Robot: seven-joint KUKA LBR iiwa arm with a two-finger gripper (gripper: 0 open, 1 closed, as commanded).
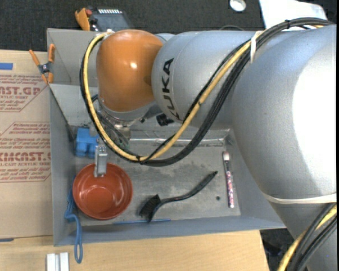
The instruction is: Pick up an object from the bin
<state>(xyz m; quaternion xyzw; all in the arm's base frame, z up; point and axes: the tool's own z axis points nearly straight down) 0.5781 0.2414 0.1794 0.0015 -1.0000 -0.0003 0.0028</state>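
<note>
Red bowl (104, 196) in lower-left corner of the bin (181, 176), its rim under the gripper (101, 161), gripper state indiscernible.

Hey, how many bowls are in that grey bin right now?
1. The red bowl sits in the lower left corner of the bin, beneath the claw. The arm covers much of the bin, so more may be hidden.
</note>
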